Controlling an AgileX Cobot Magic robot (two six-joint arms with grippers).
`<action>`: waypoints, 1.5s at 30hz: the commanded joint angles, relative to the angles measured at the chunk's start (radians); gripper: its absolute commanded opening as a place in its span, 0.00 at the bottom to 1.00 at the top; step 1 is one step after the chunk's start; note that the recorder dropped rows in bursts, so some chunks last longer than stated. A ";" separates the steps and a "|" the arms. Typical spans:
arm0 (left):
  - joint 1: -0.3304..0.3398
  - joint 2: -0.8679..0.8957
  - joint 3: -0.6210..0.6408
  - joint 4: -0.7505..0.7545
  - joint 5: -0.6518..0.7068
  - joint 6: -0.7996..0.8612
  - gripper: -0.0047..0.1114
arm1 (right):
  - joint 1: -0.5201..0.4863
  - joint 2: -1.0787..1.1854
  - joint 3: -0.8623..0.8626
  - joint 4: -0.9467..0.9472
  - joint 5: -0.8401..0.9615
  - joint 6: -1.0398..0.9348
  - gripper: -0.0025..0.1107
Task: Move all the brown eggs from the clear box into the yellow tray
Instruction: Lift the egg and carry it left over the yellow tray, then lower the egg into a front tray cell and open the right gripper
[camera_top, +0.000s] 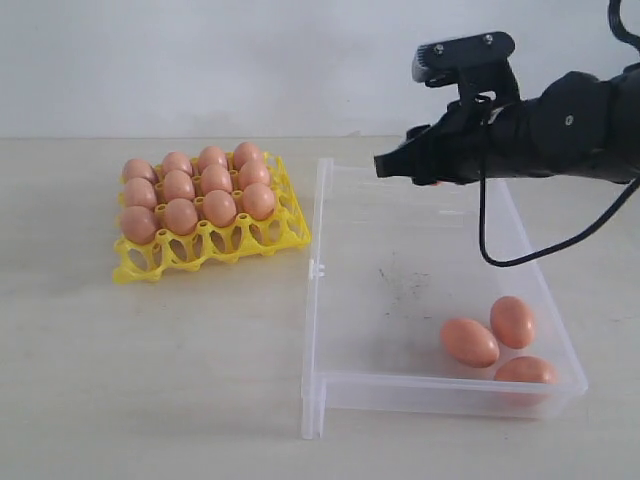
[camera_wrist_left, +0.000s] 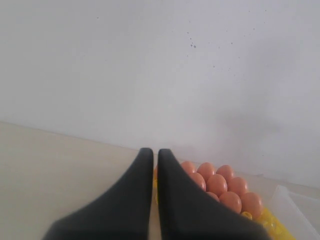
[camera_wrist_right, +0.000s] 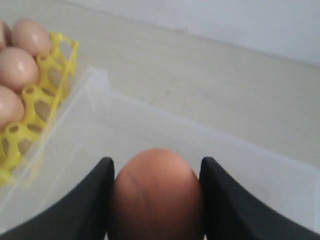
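Brown egg (camera_wrist_right: 155, 200) sat gripped in right hand (camera_top: 385, 165), above far end of clear box (camera_top: 400, 290). Yellow tray (camera_top: 200, 250) lay at nine o'clock from it, near row empty. Left hand (camera_wrist_left: 154, 151) was closed, empty.

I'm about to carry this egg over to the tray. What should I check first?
1. Hold on the egg: ok, seated between the right gripper fingers.
2. Free cups in the tray: ok, front row empty.
3. Height over the box wall: ok, gripper is above it.
4. Tray approach free of the left gripper: cannot tell; shut, absent from the exterior view.
5. The three eggs left in the box: ok, away from the gripper.
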 joint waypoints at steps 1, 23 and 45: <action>-0.004 -0.003 -0.003 -0.003 0.000 0.009 0.07 | 0.112 -0.013 0.012 -0.022 -0.249 0.038 0.02; -0.004 -0.003 -0.003 -0.003 0.000 0.009 0.07 | 0.235 0.560 -0.486 -1.330 -0.780 1.208 0.02; -0.004 -0.003 -0.003 -0.003 0.000 0.009 0.07 | 0.295 0.793 -0.798 -1.370 -0.532 1.323 0.02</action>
